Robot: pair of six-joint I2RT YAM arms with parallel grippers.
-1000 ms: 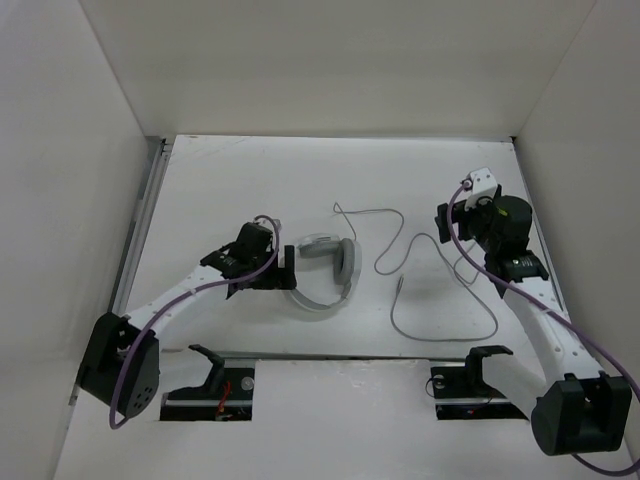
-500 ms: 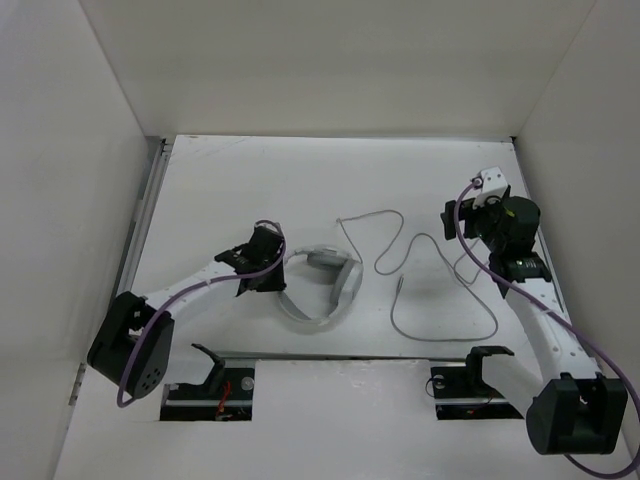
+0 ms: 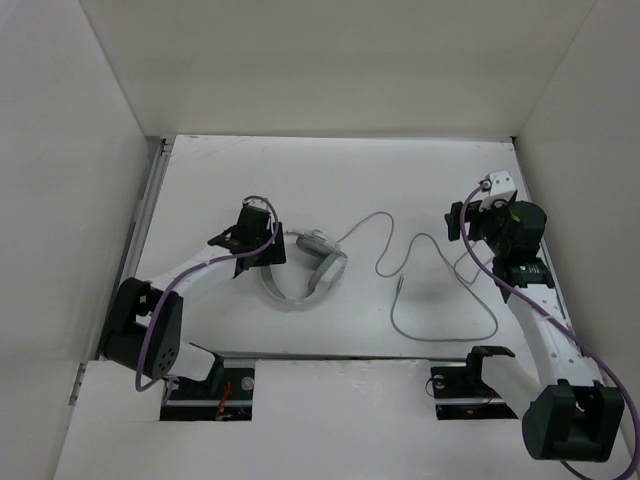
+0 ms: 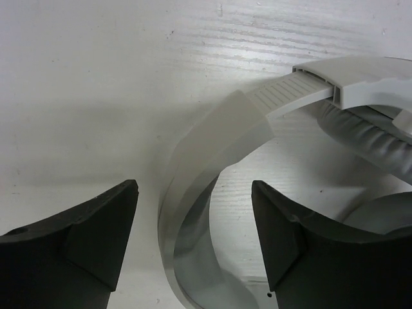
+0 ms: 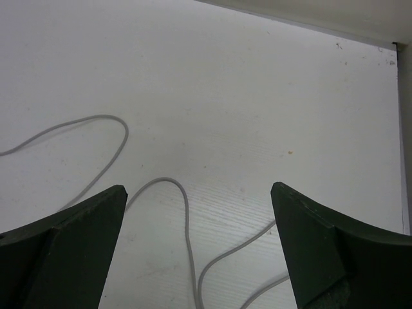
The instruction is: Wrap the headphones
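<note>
The white headphones (image 3: 300,272) lie on the table left of centre, the headband (image 3: 273,288) curving toward the near side and a grey ear cup (image 3: 327,265) on the right. The thin grey cord (image 3: 420,240) snakes right from the ear cup and loops back to a free end (image 3: 398,285). My left gripper (image 3: 276,257) is open, its jaws straddling the headband (image 4: 193,219) with a gap on both sides (image 4: 193,193). My right gripper (image 3: 454,222) is open and empty above cord loops (image 5: 188,225), the gripper showing in its wrist view (image 5: 196,187).
White walls enclose the table (image 3: 220,180) on the left, back and right. A metal rail (image 3: 140,220) runs along the left edge. Arm mounts (image 3: 220,375) sit at the near edge.
My left gripper has swung left and back, and the headphones have shifted left and turned with it. The cord near the ear cup has been drawn straighter. My right gripper has edged right.
</note>
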